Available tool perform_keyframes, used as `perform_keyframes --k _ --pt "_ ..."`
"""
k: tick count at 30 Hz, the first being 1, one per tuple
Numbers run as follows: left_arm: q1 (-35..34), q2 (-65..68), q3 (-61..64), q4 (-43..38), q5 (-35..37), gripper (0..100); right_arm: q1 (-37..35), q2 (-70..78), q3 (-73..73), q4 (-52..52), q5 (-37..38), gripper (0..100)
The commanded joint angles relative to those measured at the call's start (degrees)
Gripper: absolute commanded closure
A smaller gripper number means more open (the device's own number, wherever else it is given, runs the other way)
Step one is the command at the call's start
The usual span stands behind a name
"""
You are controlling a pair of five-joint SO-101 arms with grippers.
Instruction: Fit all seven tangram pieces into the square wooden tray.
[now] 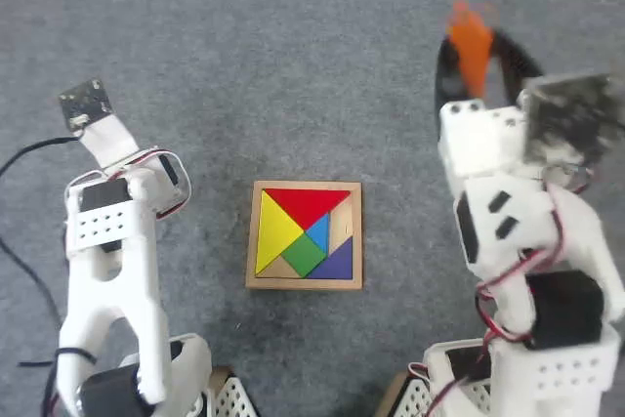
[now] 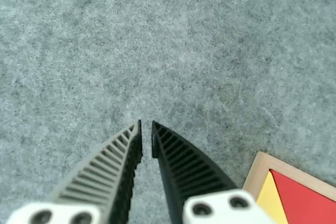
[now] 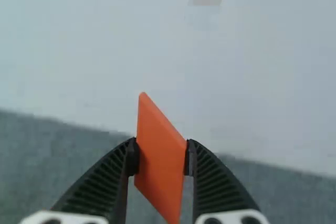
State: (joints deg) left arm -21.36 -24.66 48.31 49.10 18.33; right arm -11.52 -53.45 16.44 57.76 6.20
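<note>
The right gripper [image 3: 160,148] is clamping the orange piece [image 3: 160,161] edge-on, likely holding it high so it clears the rim. In the high view its arm is standing raised at upper right, well apart from the tray [image 1: 356,241] at centre, which is showing bare wood gaps. The left gripper [image 2: 146,129] is hovering low over the counter [image 2: 157,40] near the tray's corner, jaws nearly together, empty.
</note>
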Motion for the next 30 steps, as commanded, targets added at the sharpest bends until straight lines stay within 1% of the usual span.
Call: perform_keyframes --k 1,5,10,15,23,26,27,29,30 --pt "-0.2 -2.1 -0.3 -1.1 -0.6 97 -0.6 -0.4 5.1 8.7 0.9 99.0" --pt "-0.2 -2.2 -0.3 -1.1 -0.6 97 -3.2 -0.4 15.0 12.5 1.1 99.0" --pt "-0.2 -2.2 -0.3 -1.1 -0.6 97 -8.2 -0.4 28.2 12.7 1.1 99.1" --pt "-0.2 -2.2 -0.3 -1.1 -0.6 97 -9.6 -0.7 32.6 12.6 1.1 99.1" --pt "-0.2 -2.2 -0.3 -1.1 -0.6 97 -9.8 -0.9 32.7 12.5 1.1 99.0" --pt "-0.2 -2.1 -0.3 -1.1 -0.6 97 -9.8 -1.0 31.3 9.3 1.2 99.0" --pt "-0.2 -2.1 -0.3 -1.1 -0.6 97 -9.4 -1.0 29.1 7.9 1.2 99.0" --pt "-0.2 -2.0 -0.3 -1.1 -0.6 97 -8.4 -2.4 19.4 7.3 0.9 97.6" --pt "-0.2 -2.0 -0.3 -1.1 -0.6 97 -7.7 -4.1 14.0 7.5 0.6 94.1"
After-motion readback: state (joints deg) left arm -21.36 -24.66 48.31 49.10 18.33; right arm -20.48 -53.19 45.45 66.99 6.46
